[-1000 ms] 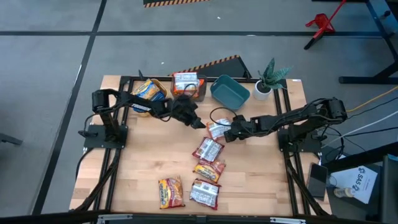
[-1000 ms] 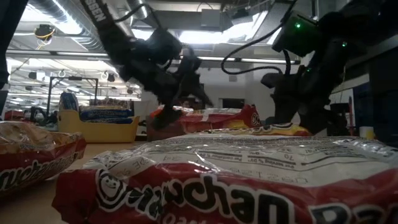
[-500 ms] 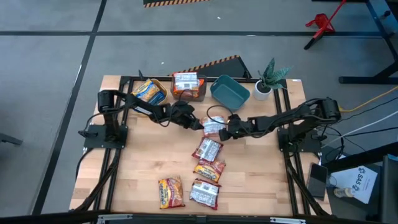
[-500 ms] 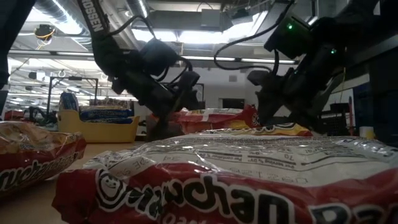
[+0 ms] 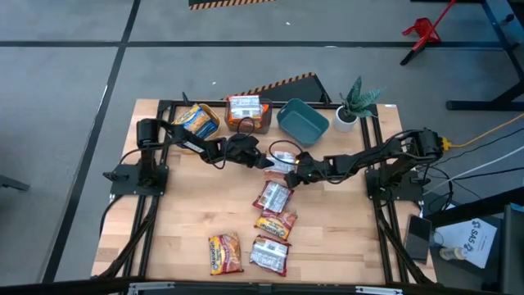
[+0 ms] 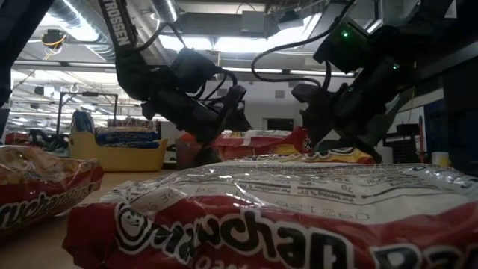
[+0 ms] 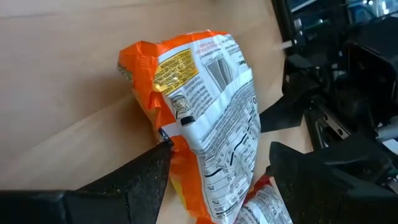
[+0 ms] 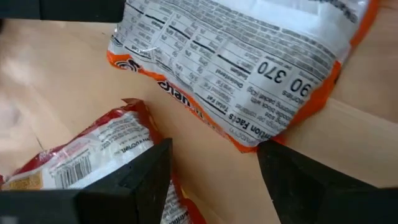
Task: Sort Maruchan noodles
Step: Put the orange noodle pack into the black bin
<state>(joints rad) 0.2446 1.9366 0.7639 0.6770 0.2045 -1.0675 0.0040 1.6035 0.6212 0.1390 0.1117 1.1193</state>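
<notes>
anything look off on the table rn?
Yes: both tools are on one packet. The orange-and-white plastic ramen packet mid-table sits between the left tool and right tool, lying flat like the other packets.

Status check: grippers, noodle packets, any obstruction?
Left gripper and right gripper open, flanking orange packet. Red packet beside it. Nothing blocking.
</notes>
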